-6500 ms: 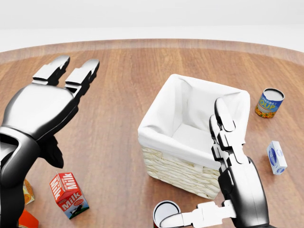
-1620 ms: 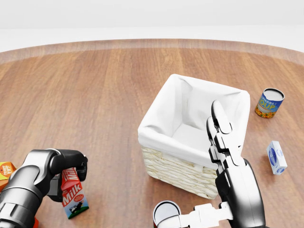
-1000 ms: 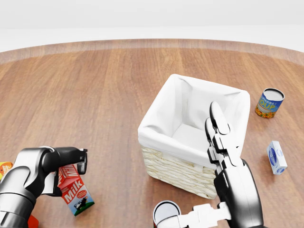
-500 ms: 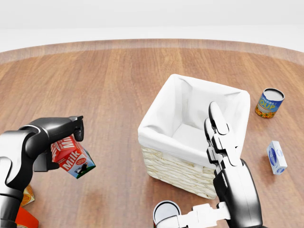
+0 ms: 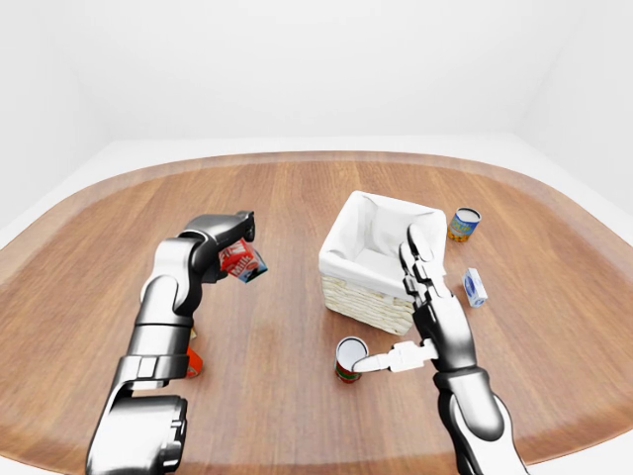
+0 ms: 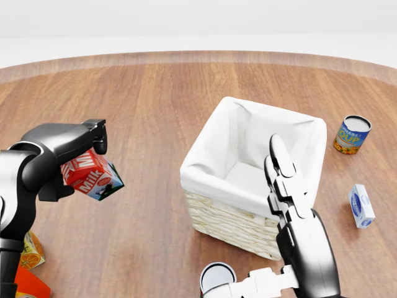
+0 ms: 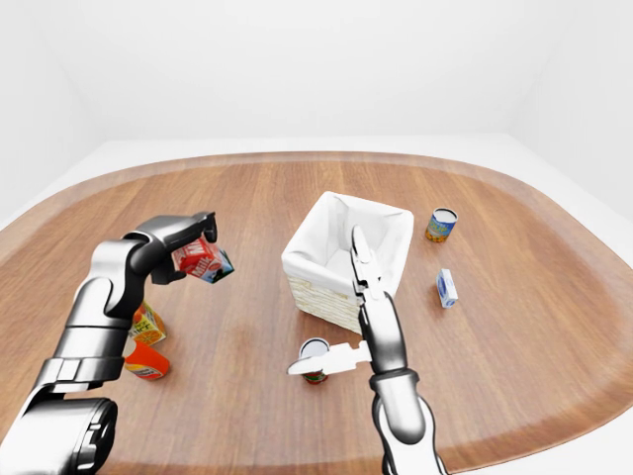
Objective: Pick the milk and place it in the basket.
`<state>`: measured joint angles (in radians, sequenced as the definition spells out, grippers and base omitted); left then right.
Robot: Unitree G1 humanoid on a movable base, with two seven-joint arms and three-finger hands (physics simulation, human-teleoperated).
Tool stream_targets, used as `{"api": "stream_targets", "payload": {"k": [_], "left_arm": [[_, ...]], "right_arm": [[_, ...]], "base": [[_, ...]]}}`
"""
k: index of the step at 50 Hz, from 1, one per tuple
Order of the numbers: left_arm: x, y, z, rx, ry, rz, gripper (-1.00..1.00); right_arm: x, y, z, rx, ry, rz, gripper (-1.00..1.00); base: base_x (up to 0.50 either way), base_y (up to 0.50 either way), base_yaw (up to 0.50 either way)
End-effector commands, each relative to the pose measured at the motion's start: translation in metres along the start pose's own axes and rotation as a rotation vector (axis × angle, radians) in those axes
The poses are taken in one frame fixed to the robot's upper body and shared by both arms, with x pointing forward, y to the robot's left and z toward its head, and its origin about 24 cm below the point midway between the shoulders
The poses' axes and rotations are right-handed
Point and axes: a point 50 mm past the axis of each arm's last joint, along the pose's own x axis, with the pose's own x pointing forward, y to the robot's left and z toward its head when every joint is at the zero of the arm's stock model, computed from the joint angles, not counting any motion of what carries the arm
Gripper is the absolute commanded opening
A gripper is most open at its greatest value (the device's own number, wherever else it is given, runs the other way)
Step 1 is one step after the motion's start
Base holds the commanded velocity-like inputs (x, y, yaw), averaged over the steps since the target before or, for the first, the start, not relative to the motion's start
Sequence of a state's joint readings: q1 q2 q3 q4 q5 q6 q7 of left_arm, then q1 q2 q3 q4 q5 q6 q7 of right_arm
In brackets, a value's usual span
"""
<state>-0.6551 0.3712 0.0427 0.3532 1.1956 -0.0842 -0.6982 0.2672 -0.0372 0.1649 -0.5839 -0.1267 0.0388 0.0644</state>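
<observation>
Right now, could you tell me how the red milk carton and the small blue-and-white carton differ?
The milk carton is red and white, larger, held tilted above the table by the left hand. The blue carton is smaller, blue and white, and sits untouched on the table, right of the basket. Both are box-shaped cartons outside the basket.

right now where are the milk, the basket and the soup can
milk [image 6: 90, 174]: head view, on its red printed side.
basket [image 6: 231, 218]: head view, on the woven wall under the white liner.
soup can [image 6: 352, 136]: head view, on its label.
</observation>
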Motion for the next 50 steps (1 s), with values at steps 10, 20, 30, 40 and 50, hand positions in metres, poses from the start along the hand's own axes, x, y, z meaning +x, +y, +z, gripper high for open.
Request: {"api": "stream_targets", "payload": {"k": [10,20,30,40,50], "left_arm": [[-0.022,0.057,0.017,0.056,-0.018,0.231,-1.00],[-0.024,0.062,0.031,0.080,-0.039,0.256,-1.00],[-0.024,0.069,0.042,0.103,-0.057,0.280,-1.00],[-0.026,0.075,0.057,0.123,-0.085,0.310,-1.00],[-0.030,0.081,0.063,0.147,-0.089,0.338,-1.00]], "right_arm": [[0.000,0.003,0.000,-0.002,0.001,0.011,1.00],[0.000,0.005,-0.001,-0.002,0.003,0.014,1.00],[0.000,0.006,-0.002,0.000,0.004,0.022,1.00],[-0.001,0.006,-0.002,0.000,0.003,0.020,1.00],[-0.001,0.005,-0.002,0.001,0.002,0.019,1.00]], "base": [[0.00,0.00,0.00],[0.00,0.00,0.00],[0.00,0.00,0.00],[0.00,0.00,0.00],[0.00,0.00,0.00]]}}
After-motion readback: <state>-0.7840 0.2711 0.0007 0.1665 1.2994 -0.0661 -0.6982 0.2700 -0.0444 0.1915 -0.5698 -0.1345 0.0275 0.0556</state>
